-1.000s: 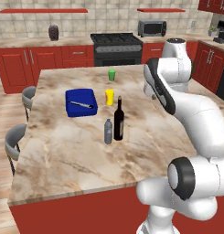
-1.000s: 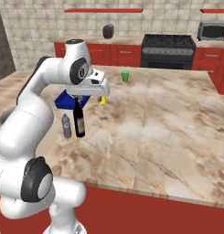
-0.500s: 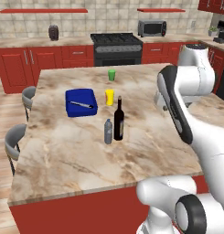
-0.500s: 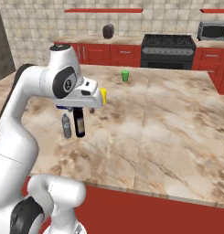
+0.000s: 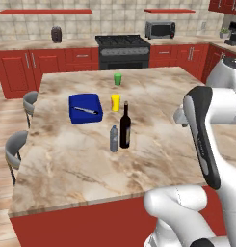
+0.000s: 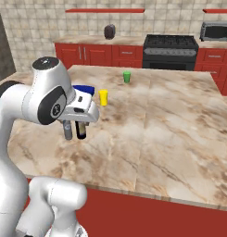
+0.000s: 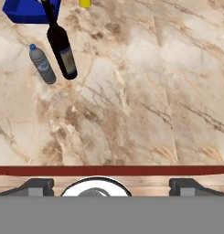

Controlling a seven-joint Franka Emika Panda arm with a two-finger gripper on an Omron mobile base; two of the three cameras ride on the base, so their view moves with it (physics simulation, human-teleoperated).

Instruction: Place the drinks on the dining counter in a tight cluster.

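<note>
**Pincer wide open above the surface's near edge**

The pincer (image 7: 111, 185) is hanging with jaws spread, holding nothing. Farther in, the wine bottle (image 5: 124, 127) and grey bottle (image 5: 114, 139) are standing just beside each other on the marble surface (image 5: 153, 154). Beyond them are sitting a blue box (image 5: 85, 107), a yellow cup (image 5: 115, 102), then a green cup (image 5: 118, 79).

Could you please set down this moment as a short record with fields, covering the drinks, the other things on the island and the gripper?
surface: dining counter, beige-brown marble top, red sides
wine bottle: upright, near the middle of the counter
grey plastic bottle: upright, close beside the wine bottle, on its stool side
drinks grouped: these two stand close together
blue box: behind the bottles, a thin tool lying on it
yellow cup: beside the blue box
green cup: alone, toward the far edge
gripper: open, holding nothing, raised over the counter's near edge
</note>
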